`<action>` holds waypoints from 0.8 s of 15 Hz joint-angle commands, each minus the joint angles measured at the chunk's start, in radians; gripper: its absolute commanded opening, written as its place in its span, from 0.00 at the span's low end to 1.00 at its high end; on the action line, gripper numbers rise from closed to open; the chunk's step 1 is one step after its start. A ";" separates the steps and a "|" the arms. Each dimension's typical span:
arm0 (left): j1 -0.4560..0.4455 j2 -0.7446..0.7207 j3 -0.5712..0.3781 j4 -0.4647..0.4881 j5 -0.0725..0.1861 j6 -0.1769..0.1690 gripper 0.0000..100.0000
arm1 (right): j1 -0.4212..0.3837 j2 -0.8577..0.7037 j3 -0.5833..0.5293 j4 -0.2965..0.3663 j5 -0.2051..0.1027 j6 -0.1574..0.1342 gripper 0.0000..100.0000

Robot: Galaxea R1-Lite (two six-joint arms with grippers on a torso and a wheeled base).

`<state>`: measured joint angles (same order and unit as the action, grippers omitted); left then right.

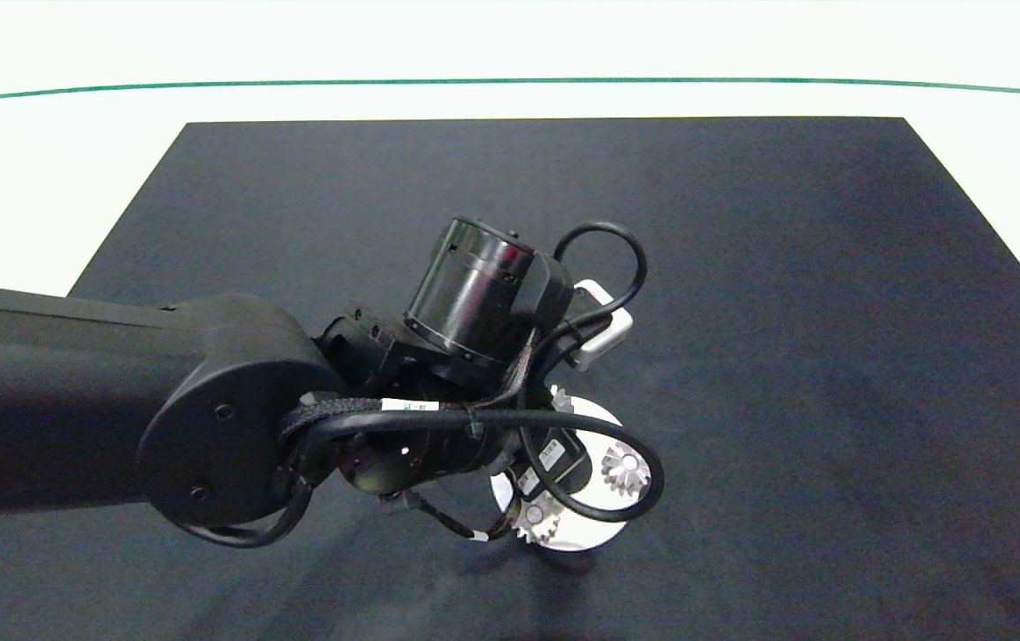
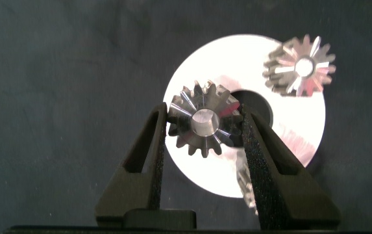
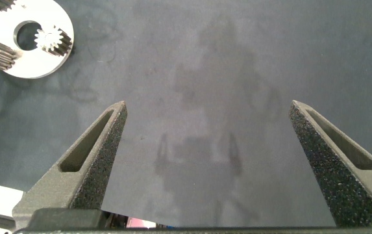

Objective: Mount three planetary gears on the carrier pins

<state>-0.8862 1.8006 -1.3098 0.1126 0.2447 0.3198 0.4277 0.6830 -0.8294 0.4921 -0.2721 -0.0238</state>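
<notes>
Black mat (image 1: 741, 267) on white table (image 1: 29, 178) (green line (image 1: 510, 82) beyond).

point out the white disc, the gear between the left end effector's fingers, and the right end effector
white disc (image 2: 198, 166): left wrist view, bare face near rim
gear (image 2: 202, 125): left wrist view, its hub
right end effector (image 3: 208, 110): right wrist view, midway between fingertips
</notes>
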 commanded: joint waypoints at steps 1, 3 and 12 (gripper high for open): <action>0.000 0.016 -0.017 0.001 0.004 0.004 0.00 | 0.000 0.000 0.001 0.003 -0.001 -0.001 1.00; 0.000 0.017 -0.017 0.001 0.004 0.004 0.00 | 0.000 0.000 -0.001 0.002 -0.001 -0.001 1.00; 0.003 0.034 -0.025 0.001 0.004 0.010 0.00 | 0.000 0.000 0.001 0.003 -0.001 -0.001 1.00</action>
<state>-0.8836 1.8319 -1.3345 0.1130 0.2485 0.3279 0.4277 0.6826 -0.8294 0.4917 -0.2713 -0.0238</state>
